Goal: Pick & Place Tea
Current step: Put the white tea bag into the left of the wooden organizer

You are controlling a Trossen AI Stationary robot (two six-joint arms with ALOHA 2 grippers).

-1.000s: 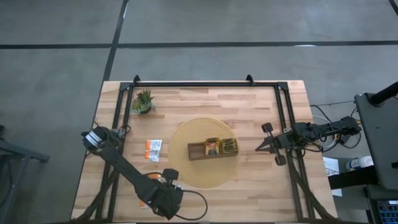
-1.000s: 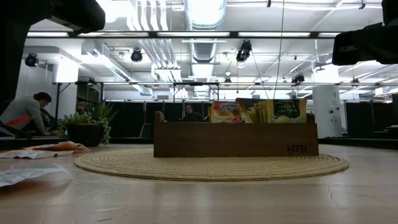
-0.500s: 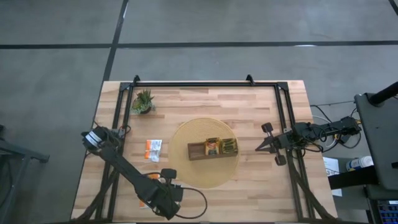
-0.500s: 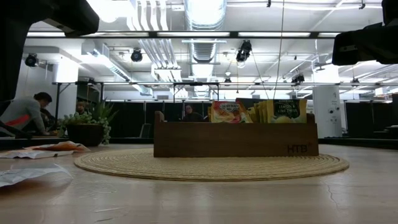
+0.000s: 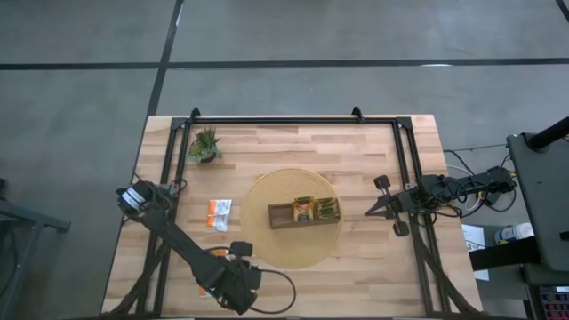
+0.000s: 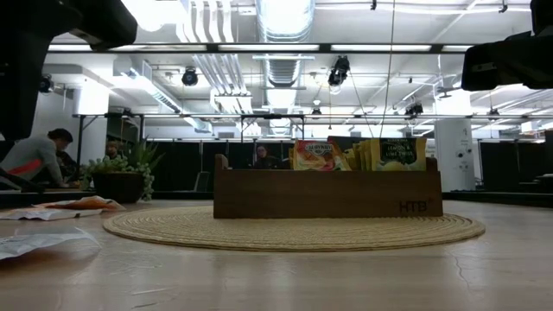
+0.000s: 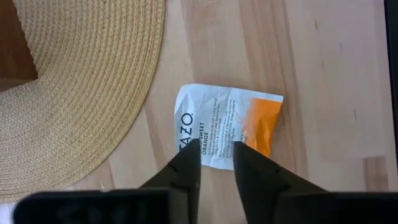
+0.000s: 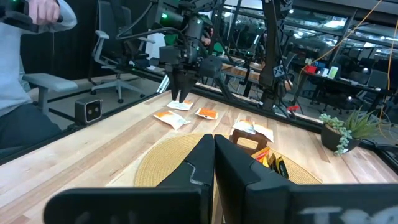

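White-and-orange tea sachet (image 7: 227, 134) lies flat on the wood beside the woven mat (image 7: 74, 93). My left gripper (image 7: 216, 158) points down over the sachet's printed edge, open by a narrow gap; it also shows far off in the right wrist view (image 8: 180, 93). More sachets stand in the dark wooden tray (image 5: 304, 214) on the mat, and others lie loose (image 5: 219, 213) to the tray's left. My right gripper (image 5: 369, 212) waits shut near the table's right side, touching nothing. My left gripper comes at the white-and-orange sachet from above, pointing down, one fingertip (image 7: 186, 165) on either side of its white printed edge (image 7: 214, 146). I cannot tell whether the tips touch the sachet. The sachet lies flat on the table.
A small potted plant (image 5: 204, 145) stands at the far left corner. The round mat (image 5: 293, 218) with the tray fills the table's middle. Two more sachets (image 8: 206, 112) lie near my left gripper. People sit in the room beyond the table (image 6: 34, 155).
My left gripper has begun to open over the sachet. The sachets and the right arm have kept still.
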